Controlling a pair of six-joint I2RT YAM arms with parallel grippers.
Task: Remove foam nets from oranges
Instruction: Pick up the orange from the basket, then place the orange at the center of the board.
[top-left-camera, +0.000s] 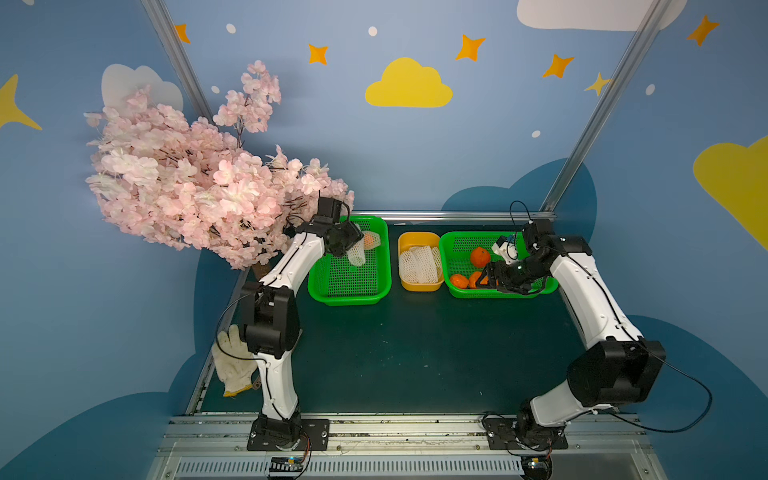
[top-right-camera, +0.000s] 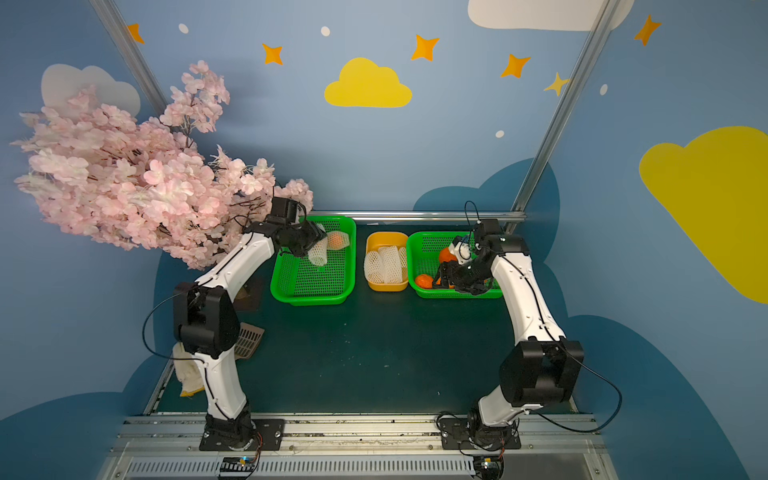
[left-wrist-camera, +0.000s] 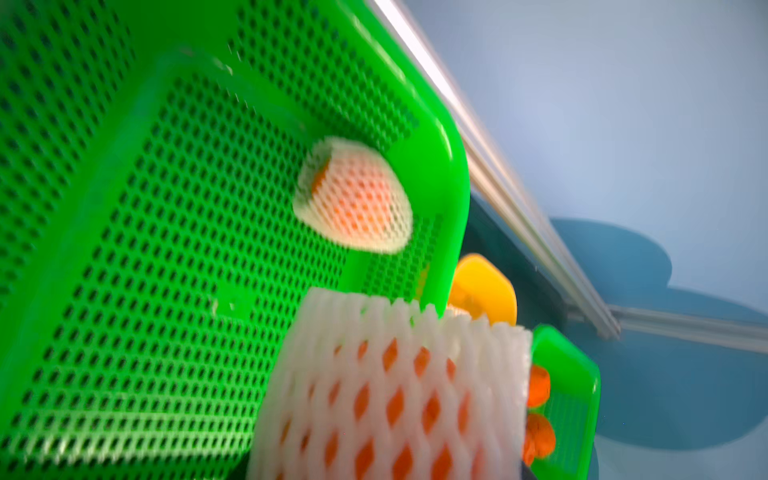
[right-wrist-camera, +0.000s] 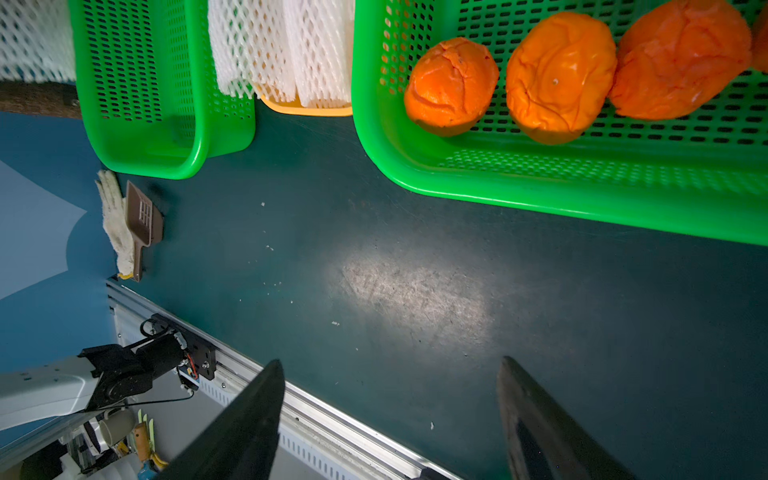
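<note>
Left gripper (top-left-camera: 352, 246) pinches a foam net (left-wrist-camera: 395, 374) with its orange inside over the centre-left green basket (top-left-camera: 349, 300), probably for stripping; right gripper (right-wrist-camera: 390, 361) hovers spread, empty, near bare oranges (right-wrist-camera: 561, 75).

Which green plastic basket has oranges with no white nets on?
The green perforated plastic basket near the right gripper: its round oranges are bare. The other green basket holds netted ones.
</note>
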